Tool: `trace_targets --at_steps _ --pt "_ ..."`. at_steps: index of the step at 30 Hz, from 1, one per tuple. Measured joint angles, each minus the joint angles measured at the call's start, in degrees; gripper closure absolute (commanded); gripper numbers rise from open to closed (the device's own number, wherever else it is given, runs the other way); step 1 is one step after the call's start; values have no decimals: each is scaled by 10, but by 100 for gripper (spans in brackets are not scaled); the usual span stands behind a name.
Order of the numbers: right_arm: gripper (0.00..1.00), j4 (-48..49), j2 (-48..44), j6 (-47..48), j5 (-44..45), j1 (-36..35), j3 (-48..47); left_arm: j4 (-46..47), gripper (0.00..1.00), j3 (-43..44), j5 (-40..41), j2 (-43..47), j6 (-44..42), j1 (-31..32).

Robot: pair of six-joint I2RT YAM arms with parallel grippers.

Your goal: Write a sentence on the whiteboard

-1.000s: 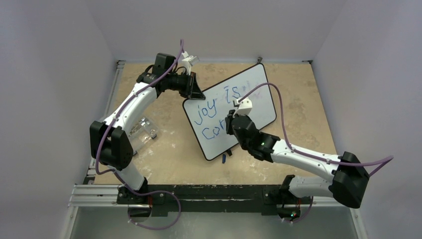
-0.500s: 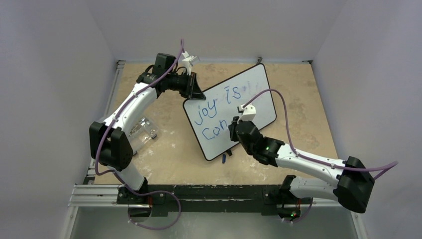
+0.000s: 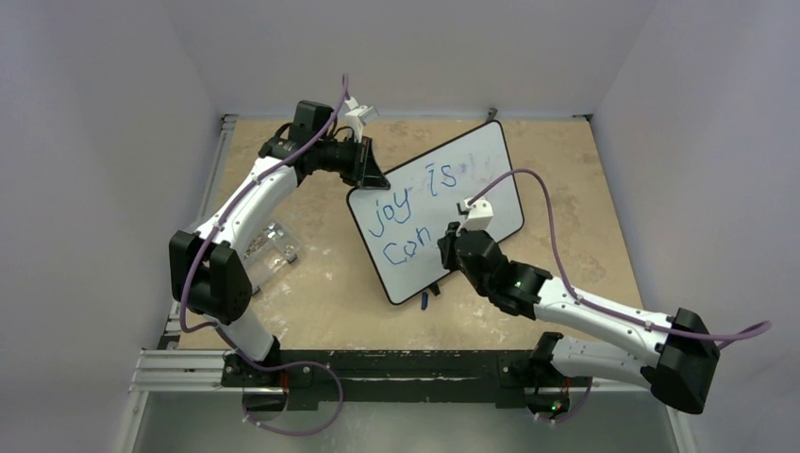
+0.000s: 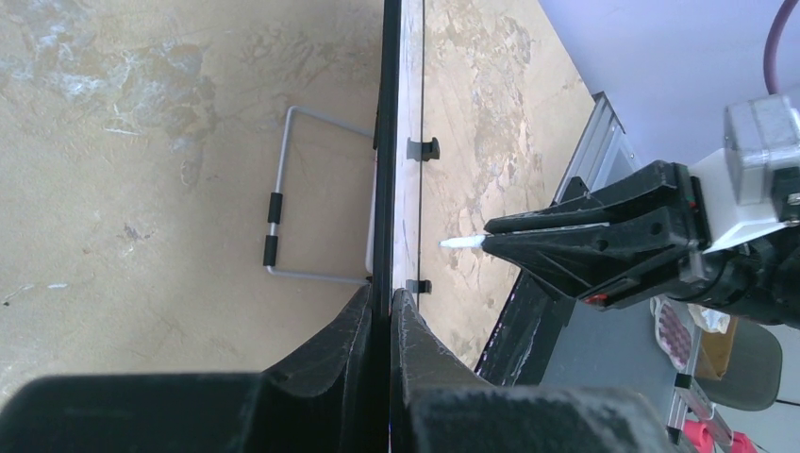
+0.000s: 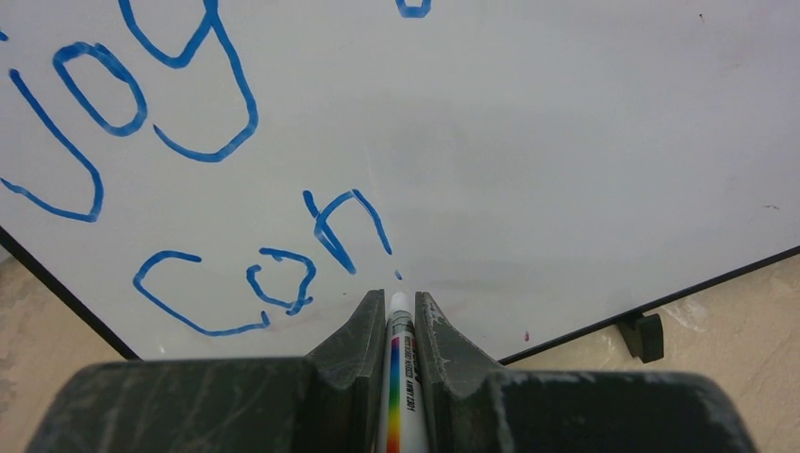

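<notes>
A scuffed tan tabletop (image 3: 321, 302) is sitting between pale lilac walls (image 3: 94, 142). The glossy white, black-framed whiteboard (image 3: 486, 170) is standing mid-table, the left gripper (image 4: 380, 307) clamping its edge. The right gripper (image 5: 400, 300) is pinching a rainbow-striped marker (image 5: 397, 377) beside the blue handwritten sentence (image 3: 404, 213), reading "joy is con". Whether the tip is touching is unclear.

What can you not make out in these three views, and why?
Top view: the right arm covers the large white black-framed whiteboard past "Con" in the blue handwritten sentence.
Left wrist view: the board is edge-on, so no writing shows.
Right wrist view: the top edge cuts off "is"; the right jaws hide most of the rainbow-striped marker.
Top view: the clear plastic object by the left arm is too blurred to name.
</notes>
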State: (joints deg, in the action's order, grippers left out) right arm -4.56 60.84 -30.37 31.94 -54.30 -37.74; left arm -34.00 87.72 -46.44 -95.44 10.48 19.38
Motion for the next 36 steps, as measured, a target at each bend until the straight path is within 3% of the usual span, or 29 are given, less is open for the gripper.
trace_targets --at_steps 7,20,28,36 --pt "100 -5 -39 15 -4 0 -11 0 100 0 0 0 0 2" --pt "100 8 6 75 -3 35 -48 1 100 0 0 0 5 4" --pt "100 38 9 88 -47 93 -48 2 100 0 1 2 5 6" --pt "100 69 32 90 -94 106 -48 2 100 0 2 2 9 6"
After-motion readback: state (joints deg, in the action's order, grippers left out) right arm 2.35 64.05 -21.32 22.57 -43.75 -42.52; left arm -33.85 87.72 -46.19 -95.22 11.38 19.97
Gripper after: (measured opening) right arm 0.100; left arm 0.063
